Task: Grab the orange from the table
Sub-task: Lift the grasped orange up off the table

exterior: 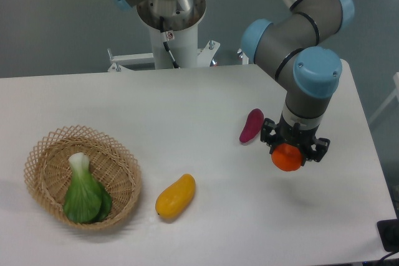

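White table (206,228) fills most of the view, grey floor behind it. Nearest the camera lie a mango (175,196) and, to its left, a basket (43,147) holding a leafy green (83,191). Farther back on the right, the gripper (293,152) is closed on the orange (287,157), its jaws pressed to either side of the fruit. A faint shadow below suggests the orange hangs clear of the tabletop, so the lift looks already made and the pick close to finished. A purple piece (251,125) lies just left of the gripper. Next would be keeping the grip firm while rising straight up, away from that piece.
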Motion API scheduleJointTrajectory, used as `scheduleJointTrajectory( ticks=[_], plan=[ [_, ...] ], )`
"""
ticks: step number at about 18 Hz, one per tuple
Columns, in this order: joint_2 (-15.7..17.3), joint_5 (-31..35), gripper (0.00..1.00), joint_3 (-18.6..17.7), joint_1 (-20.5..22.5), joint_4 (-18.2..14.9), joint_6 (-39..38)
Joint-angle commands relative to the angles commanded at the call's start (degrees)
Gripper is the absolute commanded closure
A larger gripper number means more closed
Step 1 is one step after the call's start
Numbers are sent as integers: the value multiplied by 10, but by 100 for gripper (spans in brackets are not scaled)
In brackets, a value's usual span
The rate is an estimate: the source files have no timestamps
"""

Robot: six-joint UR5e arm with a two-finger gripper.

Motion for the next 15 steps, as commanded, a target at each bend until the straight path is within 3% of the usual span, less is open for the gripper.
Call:
scheduleJointTrajectory(
  ticks=[15],
  plan=[
    [0, 1, 29, -3, -4, 7, -2]
  ],
)
